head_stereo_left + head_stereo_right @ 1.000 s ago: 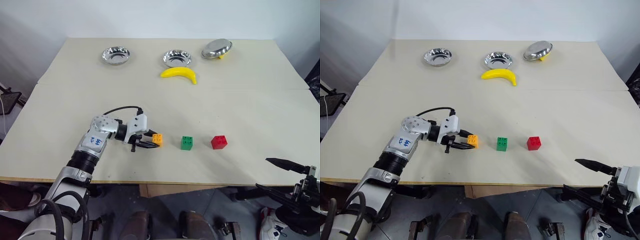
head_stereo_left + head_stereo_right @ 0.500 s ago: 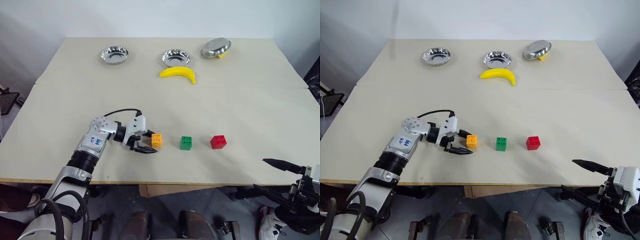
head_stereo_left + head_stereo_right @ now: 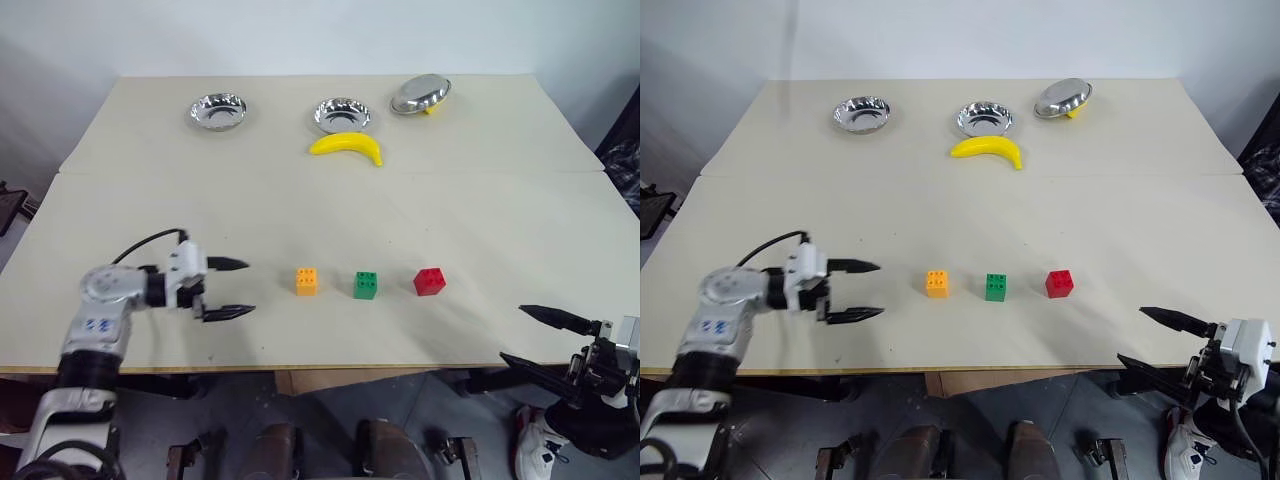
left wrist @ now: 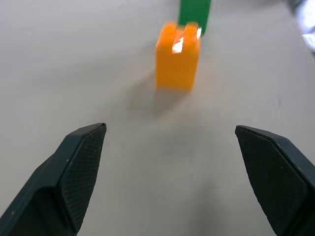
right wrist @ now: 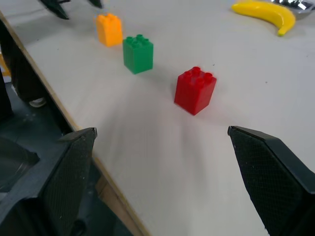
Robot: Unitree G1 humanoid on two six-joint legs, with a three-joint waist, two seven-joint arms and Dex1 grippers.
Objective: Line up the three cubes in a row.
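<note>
left gripper (image 3: 228, 289) spread wide, holding nothing; orange cube (image 3: 307, 281) lies at its 3 o'clock, apart, row running on through green cube (image 3: 366, 285) and red cube (image 3: 430, 281).

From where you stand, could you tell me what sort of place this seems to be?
Probably a robot test bench: a plain tabletop against a bare wall, set with toy cubes, a banana and steel bowls.
</note>
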